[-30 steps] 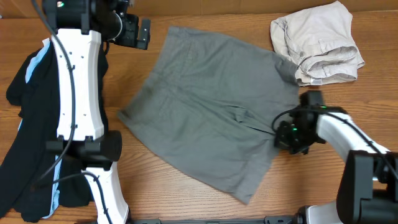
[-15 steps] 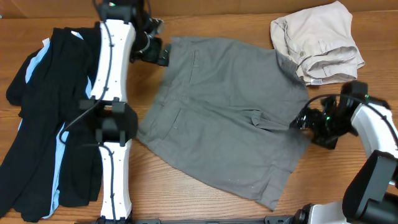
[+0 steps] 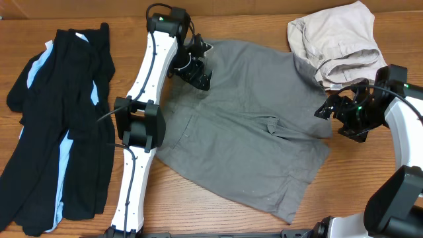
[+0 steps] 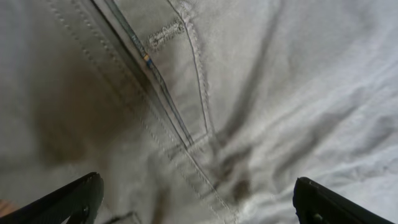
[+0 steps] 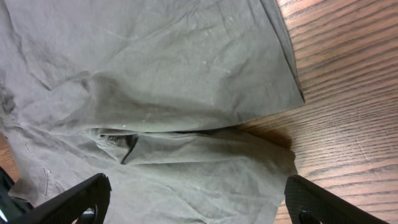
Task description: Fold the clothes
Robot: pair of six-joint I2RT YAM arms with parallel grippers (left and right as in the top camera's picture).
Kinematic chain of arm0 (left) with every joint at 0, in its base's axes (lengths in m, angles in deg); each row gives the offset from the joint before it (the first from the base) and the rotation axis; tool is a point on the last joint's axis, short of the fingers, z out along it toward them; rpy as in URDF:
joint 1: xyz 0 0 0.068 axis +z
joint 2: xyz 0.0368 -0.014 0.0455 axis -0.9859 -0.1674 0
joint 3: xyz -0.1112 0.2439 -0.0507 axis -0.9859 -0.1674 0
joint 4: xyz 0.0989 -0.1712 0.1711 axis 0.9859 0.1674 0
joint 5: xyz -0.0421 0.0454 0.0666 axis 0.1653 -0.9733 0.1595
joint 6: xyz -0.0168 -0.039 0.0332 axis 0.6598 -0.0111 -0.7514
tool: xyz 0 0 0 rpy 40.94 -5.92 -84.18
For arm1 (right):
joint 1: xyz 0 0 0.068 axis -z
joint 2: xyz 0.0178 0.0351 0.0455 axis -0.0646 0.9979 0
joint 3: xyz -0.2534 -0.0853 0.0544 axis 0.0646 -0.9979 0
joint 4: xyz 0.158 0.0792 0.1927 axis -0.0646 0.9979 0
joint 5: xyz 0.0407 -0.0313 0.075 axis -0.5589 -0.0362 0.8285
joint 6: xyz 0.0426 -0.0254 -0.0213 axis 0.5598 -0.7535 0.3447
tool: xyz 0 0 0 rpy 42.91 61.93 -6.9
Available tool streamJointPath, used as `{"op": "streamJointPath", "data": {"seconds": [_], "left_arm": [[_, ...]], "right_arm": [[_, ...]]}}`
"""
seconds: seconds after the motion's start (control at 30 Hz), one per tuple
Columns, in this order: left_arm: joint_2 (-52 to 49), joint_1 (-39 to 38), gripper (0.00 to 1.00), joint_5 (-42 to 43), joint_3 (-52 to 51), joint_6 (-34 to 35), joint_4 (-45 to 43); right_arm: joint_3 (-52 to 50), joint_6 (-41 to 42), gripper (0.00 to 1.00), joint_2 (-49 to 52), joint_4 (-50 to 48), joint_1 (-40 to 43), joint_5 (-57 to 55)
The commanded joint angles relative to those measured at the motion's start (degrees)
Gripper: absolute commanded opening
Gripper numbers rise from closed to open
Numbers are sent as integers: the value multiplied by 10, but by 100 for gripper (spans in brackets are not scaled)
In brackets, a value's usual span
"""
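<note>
Both empty, fingers spread: left gripper (image 4: 196,199) over the grey shorts' (image 3: 251,132) upper-left corner, right gripper (image 5: 196,200) over their rumpled right edge. Shorts flat on the table (image 3: 198,215), long axis upper-left to lower-right, between the arms.

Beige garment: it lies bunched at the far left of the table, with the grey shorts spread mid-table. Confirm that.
Wrong side. The beige garment lies bunched at the far right of the table, not the far left; the overhead view shows it. The grey shorts are indeed spread mid-table.
</note>
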Motion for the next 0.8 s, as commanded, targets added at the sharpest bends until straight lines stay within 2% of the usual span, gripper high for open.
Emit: {"op": "streamJointPath", "data": {"seconds": [0.0,0.23,0.47,0.63,0.77], "left_arm": [[-34,-1,99,21,0,-23,-4],[-66,1,99,-1,0,3,-7],[-79,24,95,-159,0,150,-12],[-78,69,93,-170,0,214,-6],[-78,120,92,-163,0,232,13]], "right_arm": [[12,-4,93,-5,-3,0,11],[12,-4,93,-5,-3,0,17],[12,-4,93,-5,-4,-4,17],[12,-3,93,-5,-13,-29,18],[12,16,95,-5,-36,-63,17]]}}
